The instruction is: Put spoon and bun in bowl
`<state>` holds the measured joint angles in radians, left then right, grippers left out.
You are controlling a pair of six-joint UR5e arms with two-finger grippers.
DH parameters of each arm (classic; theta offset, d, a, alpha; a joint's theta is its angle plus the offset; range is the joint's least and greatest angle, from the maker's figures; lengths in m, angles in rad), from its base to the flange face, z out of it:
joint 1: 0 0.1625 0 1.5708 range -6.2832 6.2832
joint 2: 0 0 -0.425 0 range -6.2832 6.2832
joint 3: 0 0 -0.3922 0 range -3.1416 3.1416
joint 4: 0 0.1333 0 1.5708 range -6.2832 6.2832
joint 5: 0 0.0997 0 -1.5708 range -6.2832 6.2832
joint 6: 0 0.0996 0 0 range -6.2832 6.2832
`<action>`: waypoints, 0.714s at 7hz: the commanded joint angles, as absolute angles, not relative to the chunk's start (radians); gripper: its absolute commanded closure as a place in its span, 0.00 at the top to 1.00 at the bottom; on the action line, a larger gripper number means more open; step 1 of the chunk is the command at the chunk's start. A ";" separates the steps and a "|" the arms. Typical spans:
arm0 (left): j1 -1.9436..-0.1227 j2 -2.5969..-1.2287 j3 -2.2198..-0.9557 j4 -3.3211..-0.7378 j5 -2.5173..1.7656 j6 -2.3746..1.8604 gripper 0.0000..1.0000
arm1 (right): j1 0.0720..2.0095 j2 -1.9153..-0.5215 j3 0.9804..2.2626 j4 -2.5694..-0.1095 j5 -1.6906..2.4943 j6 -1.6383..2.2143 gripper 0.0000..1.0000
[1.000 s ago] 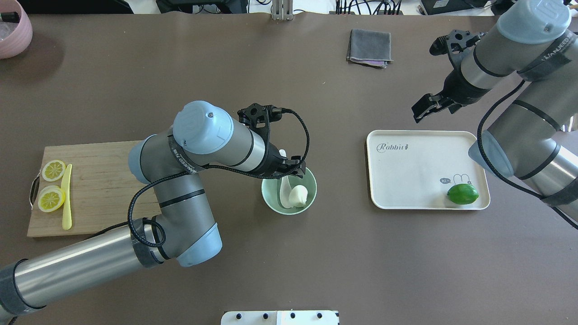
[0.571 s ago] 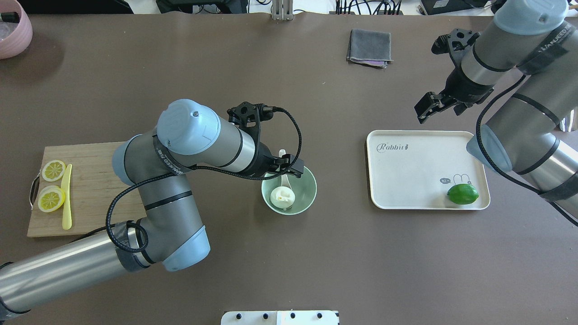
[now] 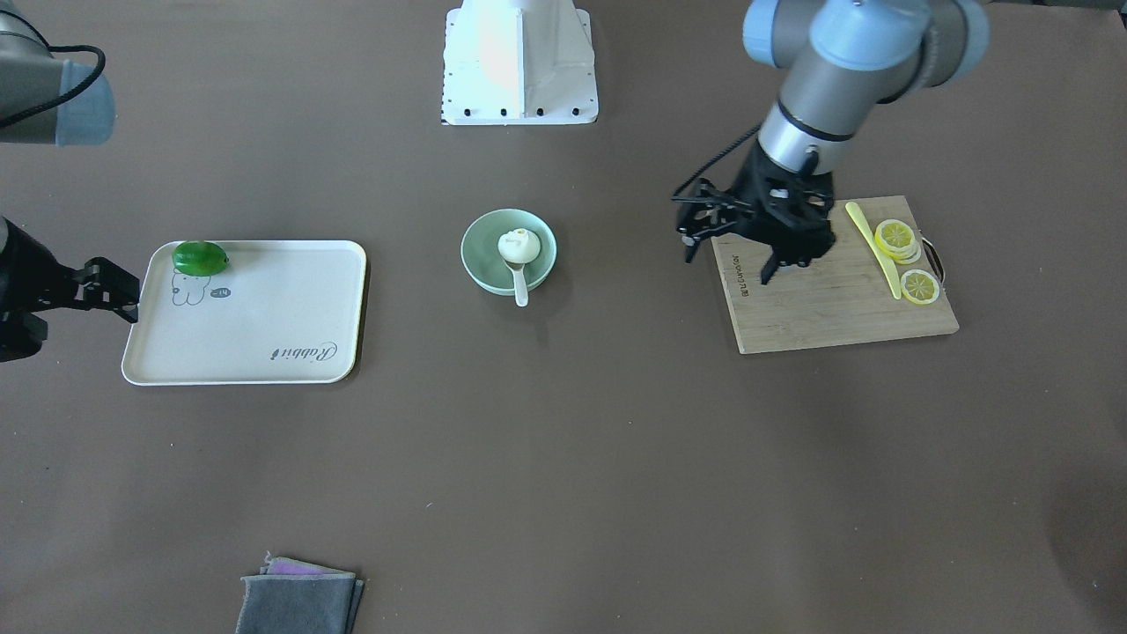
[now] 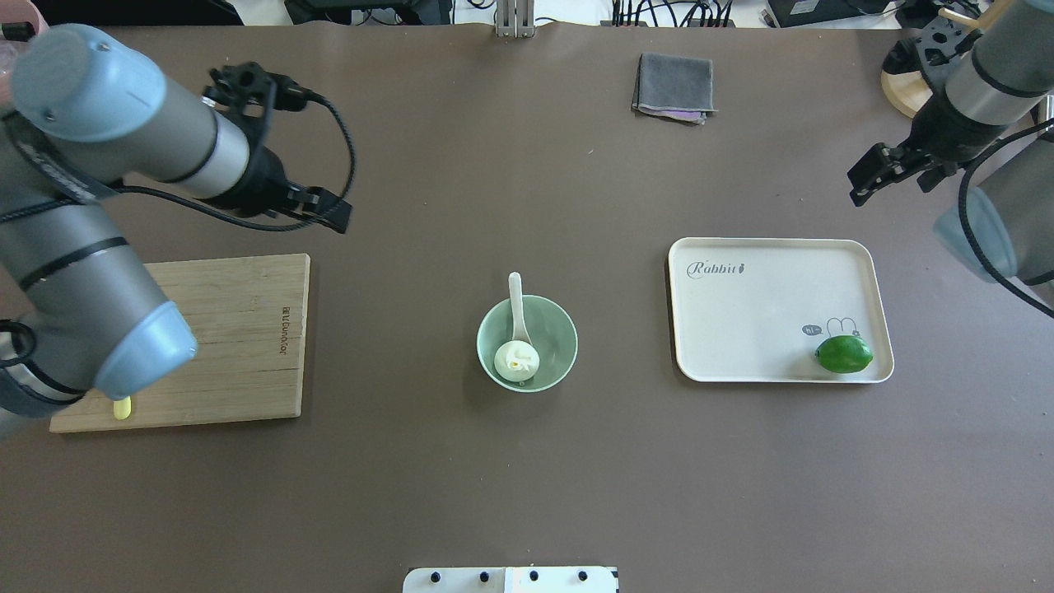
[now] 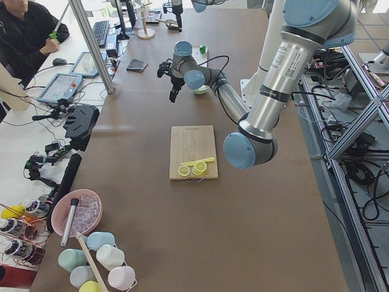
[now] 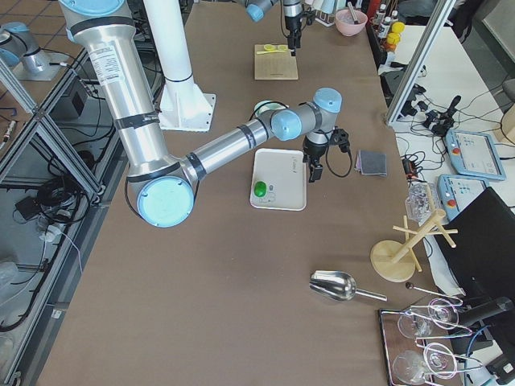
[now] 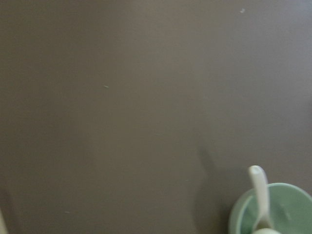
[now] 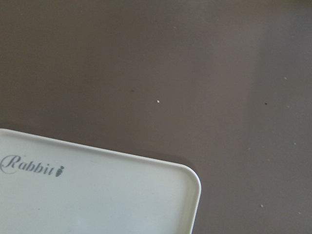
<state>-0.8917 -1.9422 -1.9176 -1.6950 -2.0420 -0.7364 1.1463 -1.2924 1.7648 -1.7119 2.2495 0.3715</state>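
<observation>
Exterior front-facing view showed the round pale mint-green bowl (image 3: 482,255) near the middle of the brown worktop (image 3: 563,458). The small white pleated steamed bun (image 3: 518,246) sat inside it on the scoop of the glossy white soup spoon (image 3: 520,287), whose handle leaned out over the rim. The left pincer (image 3: 786,264) hung empty over the wooden cutting board (image 3: 828,308), fingers parted, well apart from the bowl. Yellow lemon slices (image 3: 900,239) and a slim yellow knife (image 3: 872,246) lay on the board. The right pincer (image 3: 113,289), likewise parted and empty, hovered just beside the cream rectangular tray (image 3: 264,299), which held a green lime (image 3: 200,257).

Overhead exterior view placed the bowl between board and tray, with a folded grey cloth (image 4: 673,86) at the far side.

Exterior left and exterior right views showed both arms clear of the bowl.

Left wrist-mounted view caught the bowl's rim and the spoon handle in its lower right corner.

Right wrist-mounted view showed bare worktop and one tray corner lettered "Rabbit".
</observation>
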 commanded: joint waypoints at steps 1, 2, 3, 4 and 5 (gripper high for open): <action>-1.154 -1.780 -1.950 -1.690 -2.171 -0.652 0.98 | 1.239 -1.399 1.766 -1.701 2.270 0.354 1.00; -1.293 -1.710 -1.936 -1.687 -2.259 -0.570 0.98 | 1.287 -1.429 1.770 -1.701 2.273 0.353 1.00; -1.401 -1.637 -1.927 -1.684 -2.267 -0.431 0.98 | 1.336 -1.455 1.770 -1.701 2.287 0.332 1.00; -1.502 -1.603 -1.872 -1.692 -2.269 -0.287 0.98 | 1.395 -1.482 1.761 -1.706 2.289 0.243 1.00; -1.572 -1.597 -1.802 -1.692 -2.270 -0.109 0.98 | 1.446 -1.509 1.750 -1.709 2.286 0.113 1.00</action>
